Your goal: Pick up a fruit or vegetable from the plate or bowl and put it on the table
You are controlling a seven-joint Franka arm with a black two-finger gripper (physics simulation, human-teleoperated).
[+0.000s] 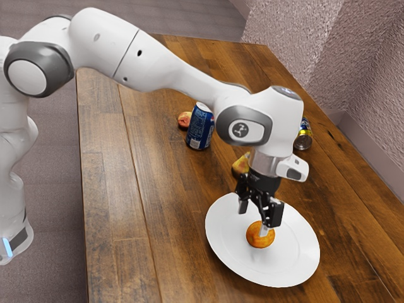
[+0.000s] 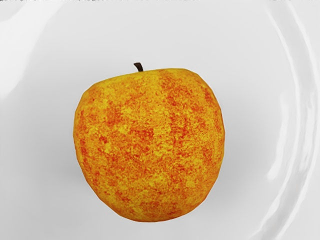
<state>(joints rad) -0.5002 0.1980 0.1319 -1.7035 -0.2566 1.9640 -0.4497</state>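
Observation:
In the exterior view my gripper [image 1: 254,218] hangs low over the white plate [image 1: 222,248], its two fingers standing well apart. An orange-yellow apple [image 1: 255,239] lies on the plate just under the hand; one fingertip overlaps its top in this view, and whether they touch I cannot tell. The wrist view has the apple [image 2: 150,150] with a dark stem, surrounded by the plate's white surface [image 2: 270,120]. The brown wooden table [image 1: 158,252] extends around the plate.
A yellowish fruit [image 1: 240,166] sits just beyond the plate, partly behind the hand. Farther off stand a blue can [image 1: 200,128] and, beside it, a reddish fruit [image 1: 184,120]. Another can [image 1: 303,137] is near the table edge at the exterior view's right.

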